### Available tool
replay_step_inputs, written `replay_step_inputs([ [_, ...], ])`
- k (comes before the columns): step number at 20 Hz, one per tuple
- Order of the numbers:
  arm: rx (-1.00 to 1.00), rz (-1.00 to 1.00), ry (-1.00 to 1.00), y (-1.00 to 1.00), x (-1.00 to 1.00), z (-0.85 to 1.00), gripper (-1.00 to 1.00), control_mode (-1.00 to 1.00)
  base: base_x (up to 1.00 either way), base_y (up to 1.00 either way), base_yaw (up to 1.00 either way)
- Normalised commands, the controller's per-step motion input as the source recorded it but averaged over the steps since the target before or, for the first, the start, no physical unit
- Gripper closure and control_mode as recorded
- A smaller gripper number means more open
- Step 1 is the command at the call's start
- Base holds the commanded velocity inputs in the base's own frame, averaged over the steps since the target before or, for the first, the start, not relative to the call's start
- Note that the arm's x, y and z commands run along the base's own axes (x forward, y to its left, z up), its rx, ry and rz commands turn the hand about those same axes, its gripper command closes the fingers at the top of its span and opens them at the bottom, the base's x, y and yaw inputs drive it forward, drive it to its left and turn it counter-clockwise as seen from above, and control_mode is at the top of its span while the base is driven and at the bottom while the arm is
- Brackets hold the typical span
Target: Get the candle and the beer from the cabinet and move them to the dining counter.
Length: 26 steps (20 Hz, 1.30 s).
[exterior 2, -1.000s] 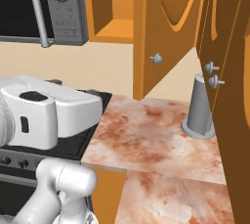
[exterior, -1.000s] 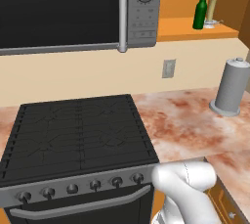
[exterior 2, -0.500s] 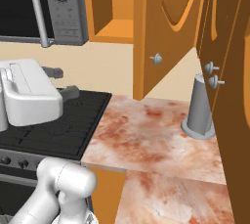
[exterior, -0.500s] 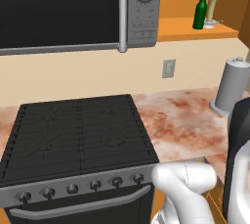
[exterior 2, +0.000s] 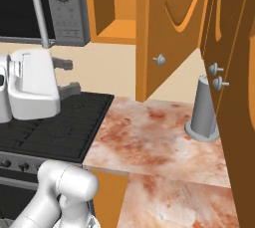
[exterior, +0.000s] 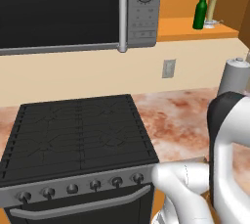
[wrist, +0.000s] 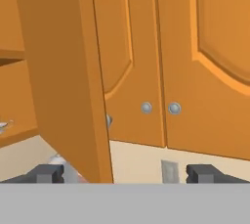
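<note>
marbled counter (exterior 2: 149, 142), black stove (exterior: 78, 130), orange cabinet (exterior 2: 164, 28)

beer (exterior: 200, 9): dark green bottle, slim neck, red cap, upright on orange cabinet (exterior: 195, 27) shelf right of the microwave. candle (exterior: 212, 10): slim pale cream cylinder, upright, just right of the beer, shorter than it. cabinet door (exterior 2: 168, 28) stands open, arched raised panel, round grey knob.

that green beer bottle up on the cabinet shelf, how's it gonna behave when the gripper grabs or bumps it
The beer stands upright, tall on a narrow base with a slim neck, so a nudge high up would probably tip it. It looks like smooth glass: stiff, likely slippery, breakable if dropped. The candle stands close beside it and might get knocked too.
</note>
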Motion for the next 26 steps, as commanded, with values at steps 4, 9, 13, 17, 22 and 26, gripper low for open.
replay_step_inputs([
  [4, 0.0, -0.08, 0.0, 0.22, 0.19, 0.12, -1.0, -1.0, 0.0, 0.0, 0.0],
  [9, 0.0, -0.05, 0.0, 0.12, 0.12, 0.19, -1.0, -1.0, 0.0, 0.0, 0.0],
  [13, 0.0, -0.01, 0.0, 0.0, 0.14, 0.07, -1.0, -1.0, 0.0, 0.0, 0.0],
  [17, 0.0, 0.0, 0.0, 0.0, 0.36, 0.0, -1.0, -1.0, 0.0, 0.0, 0.0],
  [22, -0.01, -0.01, 0.0, 0.0, 0.51, 0.0, -1.0, -1.0, 0.0, 0.0, 0.0],
  [26, 0.0, -0.1, 0.0, 0.0, 0.54, 0.0, -1.0, -1.0, 0.0, 0.0, 0.0],
])
